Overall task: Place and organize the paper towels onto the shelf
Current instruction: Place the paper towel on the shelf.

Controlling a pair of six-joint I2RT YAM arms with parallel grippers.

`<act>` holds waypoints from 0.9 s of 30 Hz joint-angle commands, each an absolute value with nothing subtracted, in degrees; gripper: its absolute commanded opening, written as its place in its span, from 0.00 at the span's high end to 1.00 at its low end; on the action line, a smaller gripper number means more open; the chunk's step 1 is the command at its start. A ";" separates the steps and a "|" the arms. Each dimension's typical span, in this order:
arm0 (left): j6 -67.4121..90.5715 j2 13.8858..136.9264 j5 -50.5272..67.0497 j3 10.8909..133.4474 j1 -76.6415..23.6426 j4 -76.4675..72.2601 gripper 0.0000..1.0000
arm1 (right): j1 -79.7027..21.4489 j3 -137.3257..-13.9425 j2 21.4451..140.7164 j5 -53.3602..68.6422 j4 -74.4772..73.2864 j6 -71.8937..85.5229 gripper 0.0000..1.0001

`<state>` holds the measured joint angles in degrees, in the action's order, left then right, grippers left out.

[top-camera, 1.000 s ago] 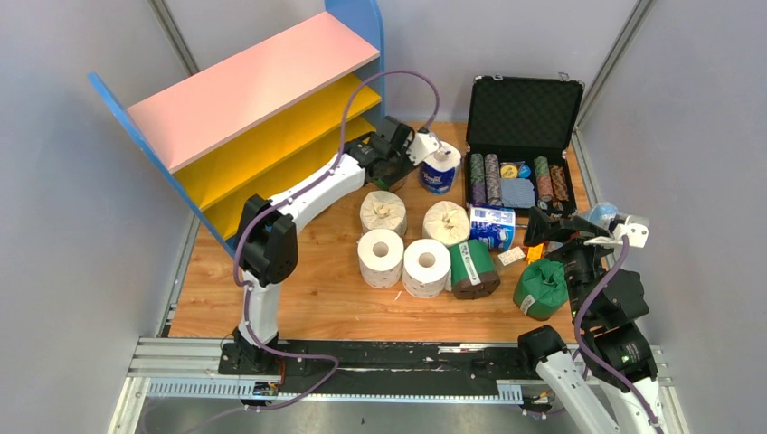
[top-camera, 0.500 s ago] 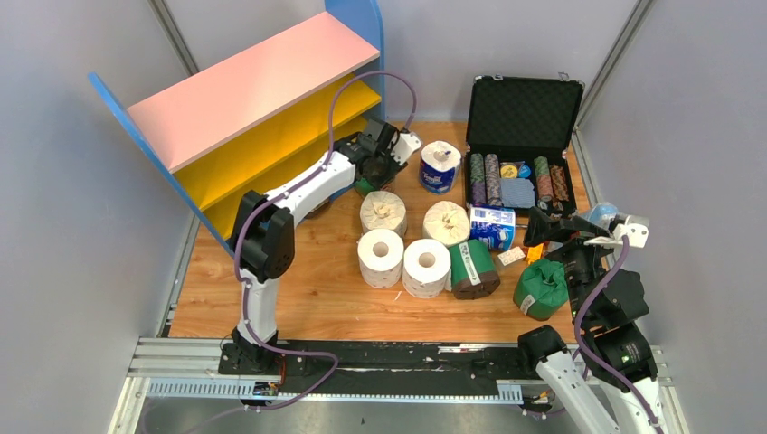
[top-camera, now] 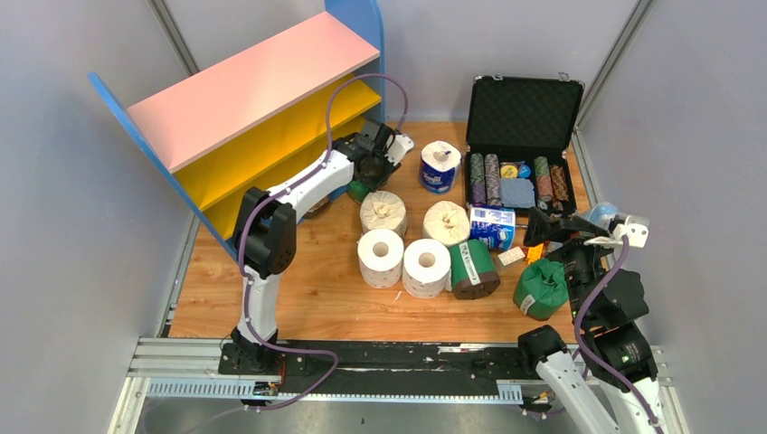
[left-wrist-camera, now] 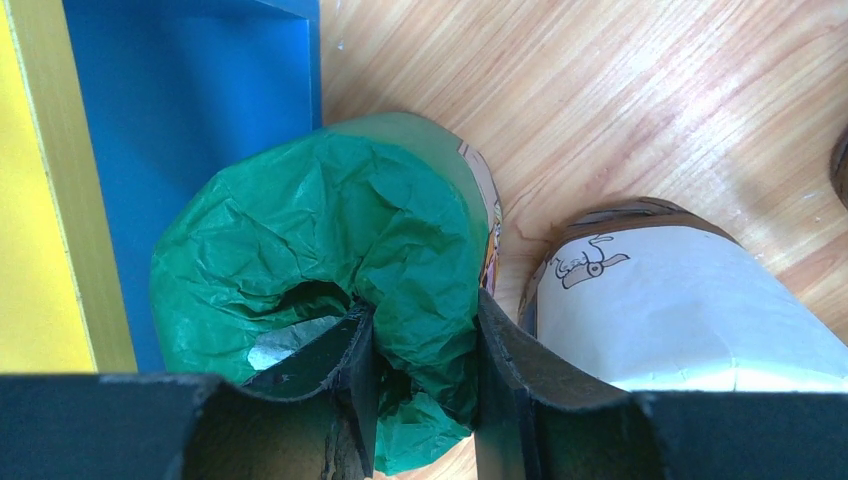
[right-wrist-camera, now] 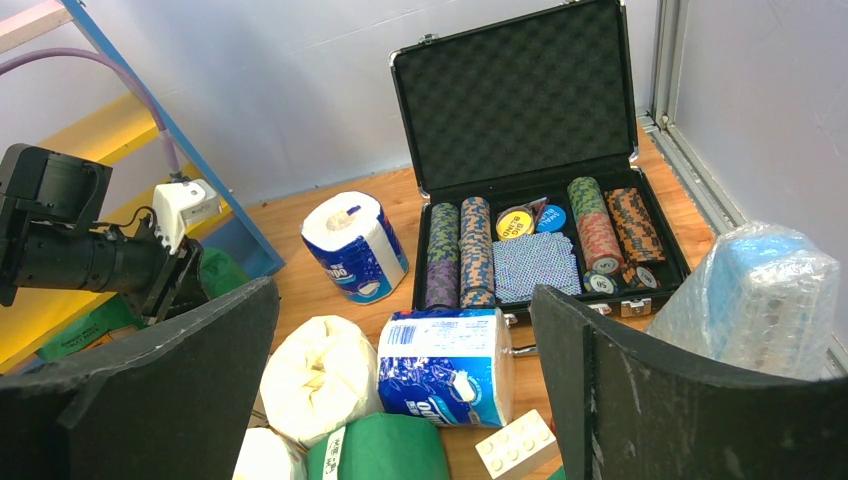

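So the left gripper (left-wrist-camera: 425, 385) was clamped onto the crumpled top of the green-wrapped roll (left-wrist-camera: 330, 260), standing upright right beside the shelf's (top-camera: 249, 86) blue side panel. Right gripper (right-wrist-camera: 405, 400) sat wide open, well away from the shelf.

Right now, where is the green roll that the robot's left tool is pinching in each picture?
Top view: green roll peeks out under the left tool, by the shelf's blue side panel.
Left wrist view: green roll fills the middle, its wrap pinched in the tool.
Right wrist view: a bit of green beside that tool.
Shared landmark: the blue side panel.
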<state>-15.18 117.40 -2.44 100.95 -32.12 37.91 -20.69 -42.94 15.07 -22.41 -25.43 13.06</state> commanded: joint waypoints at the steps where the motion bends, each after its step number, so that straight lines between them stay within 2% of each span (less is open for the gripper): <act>1: -14.79 115.64 -10.90 101.30 -30.93 36.93 0.65 | -20.52 -42.80 15.68 -21.75 -23.24 13.71 0.00; 14: -15.42 113.77 -18.39 102.84 -30.87 39.10 0.65 | -20.51 -42.87 16.75 -21.68 -23.24 13.63 0.00; 23: -16.48 111.23 -19.05 103.46 -31.21 39.30 0.66 | -20.56 -42.98 17.34 -21.76 -23.23 13.62 0.00; 27: -16.95 111.13 -19.94 103.70 -31.96 39.32 0.71 | -20.48 -42.94 17.35 -21.88 -23.23 13.53 0.00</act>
<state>-14.79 115.92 -13.39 100.97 -32.58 40.49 -20.69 -42.92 16.82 -22.13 -25.41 13.23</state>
